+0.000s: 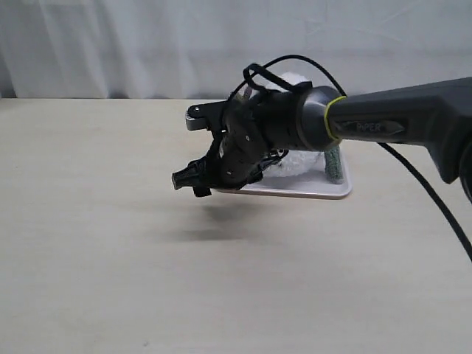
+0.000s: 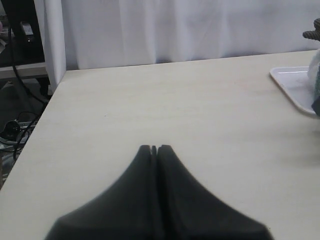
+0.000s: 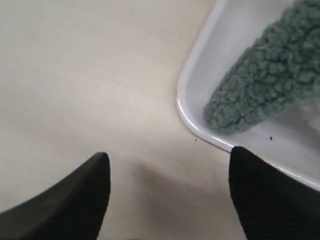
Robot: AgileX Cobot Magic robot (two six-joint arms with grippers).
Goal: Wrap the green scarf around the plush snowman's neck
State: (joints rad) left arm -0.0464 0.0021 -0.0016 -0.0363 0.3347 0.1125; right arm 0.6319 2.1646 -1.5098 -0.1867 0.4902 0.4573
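The green scarf point(image 3: 260, 90) lies with a rounded fuzzy end in a white tray point(image 3: 196, 125); in the exterior view a strip of the scarf point(image 1: 333, 164) hangs at the tray's point(image 1: 310, 192) right side. The plush snowman point(image 1: 295, 78) stands in that tray, mostly hidden behind my right arm, so its neck does not show. My right gripper point(image 1: 190, 147) hovers open just left of the tray above the table; in its wrist view the right gripper point(image 3: 168, 160) holds nothing, and one fingertip point(image 3: 240, 165) overlaps the tray's rim. My left gripper point(image 2: 154, 148) is shut and empty, far from the tray point(image 2: 292, 82).
A white curtain point(image 1: 147, 44) hangs behind the pale wooden table point(image 1: 110, 243). The left wrist view shows the table's far corner point(image 2: 65, 75), with cables and dark equipment point(image 2: 15, 125) beyond it. A black cable point(image 1: 420, 184) trails from the right arm.
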